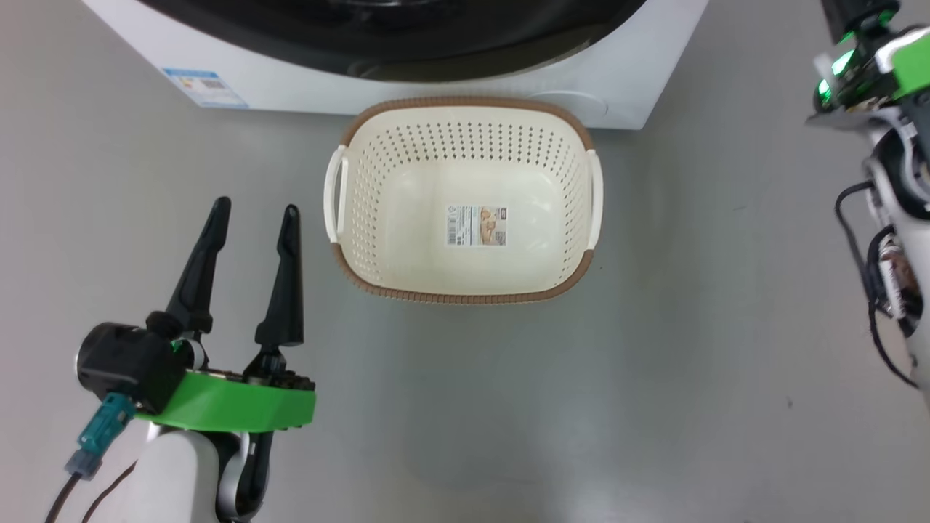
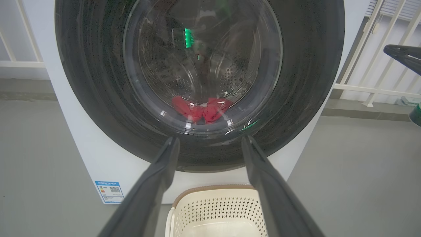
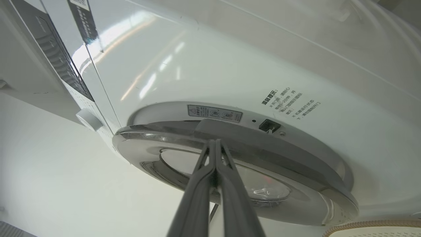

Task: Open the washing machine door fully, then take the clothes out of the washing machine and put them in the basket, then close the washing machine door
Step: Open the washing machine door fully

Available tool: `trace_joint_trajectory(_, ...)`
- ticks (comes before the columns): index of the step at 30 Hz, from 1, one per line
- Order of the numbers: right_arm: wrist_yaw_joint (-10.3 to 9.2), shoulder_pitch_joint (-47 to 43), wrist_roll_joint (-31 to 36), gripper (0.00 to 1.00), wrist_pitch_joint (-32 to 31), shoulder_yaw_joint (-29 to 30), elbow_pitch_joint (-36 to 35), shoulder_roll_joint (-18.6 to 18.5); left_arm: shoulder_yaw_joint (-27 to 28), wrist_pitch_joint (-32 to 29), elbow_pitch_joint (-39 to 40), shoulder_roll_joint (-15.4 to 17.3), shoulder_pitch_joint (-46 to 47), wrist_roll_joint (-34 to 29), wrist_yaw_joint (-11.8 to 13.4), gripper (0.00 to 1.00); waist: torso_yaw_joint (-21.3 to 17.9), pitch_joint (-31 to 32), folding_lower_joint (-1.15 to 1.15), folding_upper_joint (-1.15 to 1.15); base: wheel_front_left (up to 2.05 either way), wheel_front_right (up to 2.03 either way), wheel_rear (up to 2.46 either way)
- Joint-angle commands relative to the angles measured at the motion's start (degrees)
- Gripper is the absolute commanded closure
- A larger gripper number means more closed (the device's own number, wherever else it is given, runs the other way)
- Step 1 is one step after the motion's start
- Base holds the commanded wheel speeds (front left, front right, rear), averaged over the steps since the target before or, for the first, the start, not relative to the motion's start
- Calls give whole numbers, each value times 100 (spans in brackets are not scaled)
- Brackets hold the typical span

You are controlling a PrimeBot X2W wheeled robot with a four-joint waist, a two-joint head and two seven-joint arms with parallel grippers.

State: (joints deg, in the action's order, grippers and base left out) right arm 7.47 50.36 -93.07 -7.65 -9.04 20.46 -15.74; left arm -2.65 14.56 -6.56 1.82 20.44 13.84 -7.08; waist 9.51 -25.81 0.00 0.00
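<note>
Clothes [image 2: 200, 110], soft and light, are lying at 6 o'clock behind the stiff, slick washing machine door [image 3: 289, 158], whose rim the right gripper [image 3: 215, 142], fingers pressed together, is seemingly hooking, while the left gripper [image 1: 256, 208] is hanging open at the basket's [image 1: 465, 296] 8 o'clock.

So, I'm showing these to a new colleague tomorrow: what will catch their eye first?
Most likely the big glossy black door in the left wrist view, with red clothes low behind its glass. Next, the empty cream basket on the floor right before the washer in the head view. In the right wrist view, the right arm's shut jaws point at the door's rim.
</note>
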Motion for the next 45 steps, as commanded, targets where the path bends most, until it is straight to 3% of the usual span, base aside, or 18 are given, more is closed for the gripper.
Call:
trace_joint_trajectory(1,2,136,-77,100,-101,24,-129,2,125,44,174,106,95,38,23,0,131,-200,0,0,0,0,0)
trace_joint_trajectory(27,2,1790,-182,100,-1702,183,676,-194,-106,44,325,106,449,121,138,0,570,-1114,0,0,0,0,0)
trace_joint_trajectory(45,2,1892,-151,100,-2707,-108,719,-262,-141,44,247,106,466,92,157,0,539,-1098,0,0,0,0,0)
